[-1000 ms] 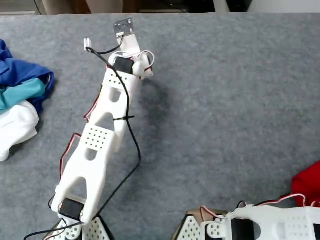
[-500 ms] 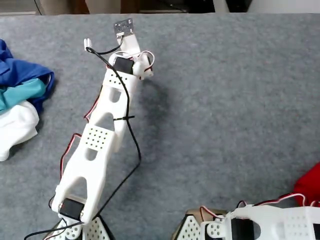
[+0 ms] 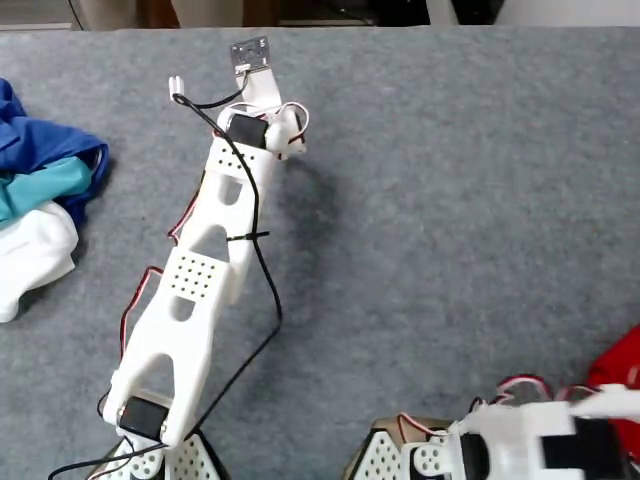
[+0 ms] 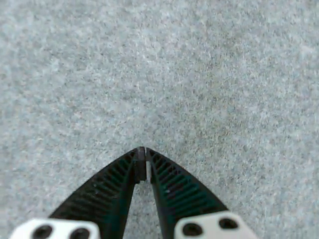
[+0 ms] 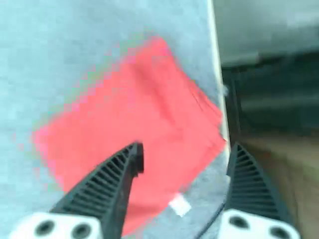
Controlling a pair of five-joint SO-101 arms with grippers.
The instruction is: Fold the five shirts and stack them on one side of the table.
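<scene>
Three shirts (image 3: 40, 190) crumpled: blue, teal, white; red shirt (image 5: 134, 129) flat, seemingly folded

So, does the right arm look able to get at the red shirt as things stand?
Probably yes. The right hand hangs open right over the red shirt, and nothing lies between them or on top of the shirt.
</scene>
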